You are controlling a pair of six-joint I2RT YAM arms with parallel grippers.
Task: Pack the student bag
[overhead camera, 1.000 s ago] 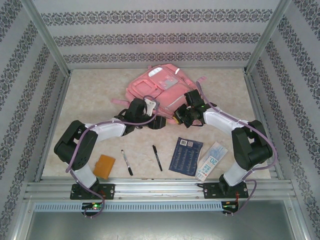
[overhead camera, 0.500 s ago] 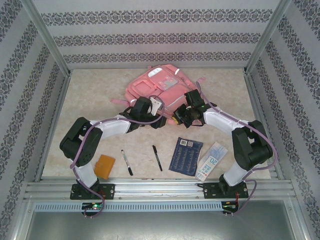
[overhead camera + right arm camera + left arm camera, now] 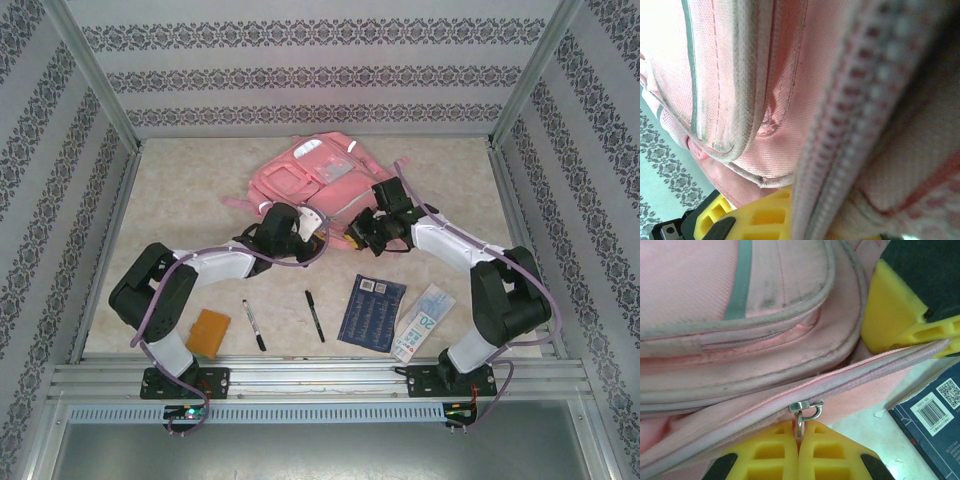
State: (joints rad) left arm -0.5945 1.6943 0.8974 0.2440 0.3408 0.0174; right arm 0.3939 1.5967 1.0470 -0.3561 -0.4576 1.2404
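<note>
- The student bag (image 3: 315,170), pink with silver strips, lay flat at upper centre of the overhead view, on the far half of the bench (image 3: 190,190), its front pockets facing up.
- My left claw (image 3: 799,434) was pinched tight on the metal zipper pull (image 3: 804,410) at the bag's near edge. In the left wrist view its two yellow fingers met at bottom centre with the pull's tab caught between them.
- My right claw (image 3: 357,233) was also drawn narrow, clamped on the bag's fabric edge beside the zipper tape, just right of the left claw in the overhead view. The left wrist view showed its yellow finger at upper right, against the same pink band.
- The right wrist view, close and partly blurred, showed zipper teeth running diagonally across the frame and a grubby pocket seam at left.
- Along the lower part of the overhead view, near the arm bases, lay an orange pad (image 3: 208,331) at lower left and a second pen (image 3: 253,325) apart from a black pen (image 3: 314,315) at centre. Right of them lay a dark blue booklet (image 3: 372,312), with a white-and-blue packet (image 3: 423,322) just beside it.
- A corner of the booklet, bearing a barcode and a QR code, showed at lower right of the left wrist view.
</note>
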